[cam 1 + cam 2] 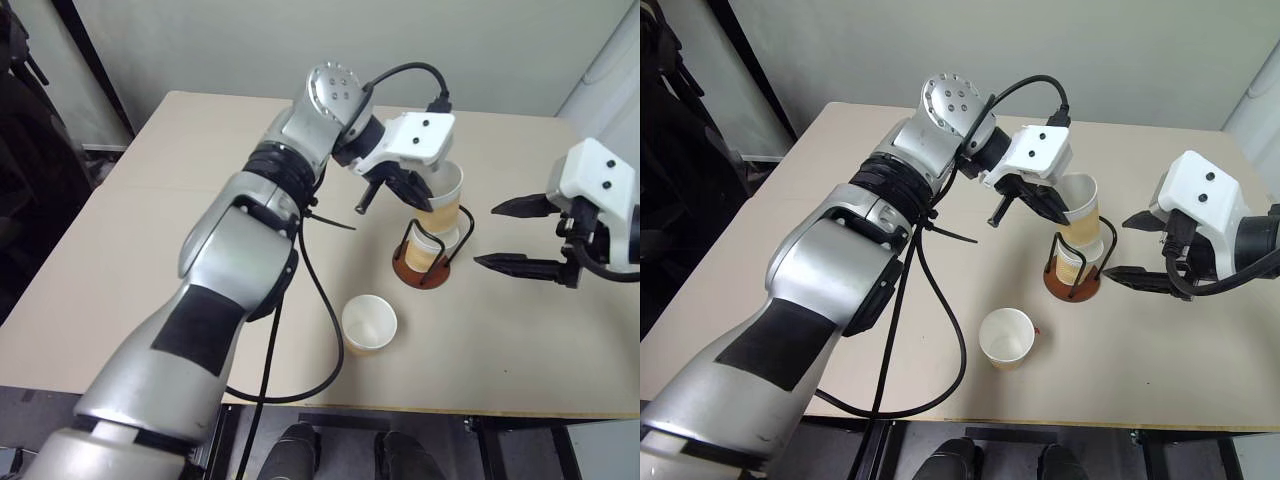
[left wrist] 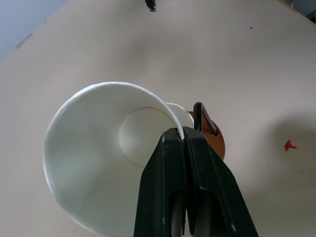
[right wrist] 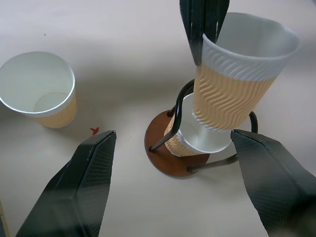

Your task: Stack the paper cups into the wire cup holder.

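Beige table (image 1: pixel 150 260): wire cup holder (image 1: pixel 424 268) central, bare margins around.

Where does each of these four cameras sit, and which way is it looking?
Head views, two eyes: look forward and down at the table; both arms show.
Left wrist view: looks along the left gripper, shut on the rim of the held cup.
Right wrist view: looks between the open right gripper at the wire holder and the loose cup.
Both wrist views share the held cup and holder.
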Robot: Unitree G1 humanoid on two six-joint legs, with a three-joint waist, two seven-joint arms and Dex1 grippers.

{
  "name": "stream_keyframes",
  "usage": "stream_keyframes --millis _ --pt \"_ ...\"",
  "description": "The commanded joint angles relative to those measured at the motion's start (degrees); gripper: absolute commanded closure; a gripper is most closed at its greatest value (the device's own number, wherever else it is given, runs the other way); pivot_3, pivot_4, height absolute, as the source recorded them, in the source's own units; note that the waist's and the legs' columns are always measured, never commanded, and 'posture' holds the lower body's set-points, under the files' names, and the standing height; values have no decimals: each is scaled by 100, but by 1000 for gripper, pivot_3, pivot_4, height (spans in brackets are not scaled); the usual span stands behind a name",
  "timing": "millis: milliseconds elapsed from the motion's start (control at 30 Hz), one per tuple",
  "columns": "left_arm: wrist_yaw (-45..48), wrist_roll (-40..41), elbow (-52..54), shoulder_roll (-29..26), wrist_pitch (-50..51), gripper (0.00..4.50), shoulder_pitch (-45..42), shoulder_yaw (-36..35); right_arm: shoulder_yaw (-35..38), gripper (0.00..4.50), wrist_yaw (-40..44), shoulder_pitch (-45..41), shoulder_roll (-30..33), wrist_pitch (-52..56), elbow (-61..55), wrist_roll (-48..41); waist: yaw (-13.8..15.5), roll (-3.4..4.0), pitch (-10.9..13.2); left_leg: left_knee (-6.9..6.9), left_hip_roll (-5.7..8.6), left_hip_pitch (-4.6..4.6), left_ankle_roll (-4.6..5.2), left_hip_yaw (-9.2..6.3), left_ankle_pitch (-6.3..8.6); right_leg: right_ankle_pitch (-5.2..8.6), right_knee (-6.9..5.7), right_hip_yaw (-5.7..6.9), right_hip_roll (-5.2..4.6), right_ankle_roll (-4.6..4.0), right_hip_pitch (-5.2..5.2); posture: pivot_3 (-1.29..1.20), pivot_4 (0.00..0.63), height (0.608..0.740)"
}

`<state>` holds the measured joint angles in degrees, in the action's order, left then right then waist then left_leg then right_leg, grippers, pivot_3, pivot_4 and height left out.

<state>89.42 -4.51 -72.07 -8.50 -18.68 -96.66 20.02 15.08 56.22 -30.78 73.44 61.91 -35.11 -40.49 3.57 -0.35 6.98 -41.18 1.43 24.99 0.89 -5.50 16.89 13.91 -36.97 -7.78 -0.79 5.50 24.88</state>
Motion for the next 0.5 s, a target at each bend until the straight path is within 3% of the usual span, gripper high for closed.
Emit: stream_keyframes --millis 33,500 --pt "27 -81 56 90 -34 4500 -98 -159 316 653 -84 -5 134 33 -82 -113 0 0 0 0 2 0 2 1 0 1 0 0 -3 2 0 0 150 740" --pt "265 -378 32 171 -112 4500 -98 -212 375 653 -203 59 213 91 -100 -253 -2 0 0 -2 13 0 11 8 3 6 -2 -4 -14 12 0 0 150 740"
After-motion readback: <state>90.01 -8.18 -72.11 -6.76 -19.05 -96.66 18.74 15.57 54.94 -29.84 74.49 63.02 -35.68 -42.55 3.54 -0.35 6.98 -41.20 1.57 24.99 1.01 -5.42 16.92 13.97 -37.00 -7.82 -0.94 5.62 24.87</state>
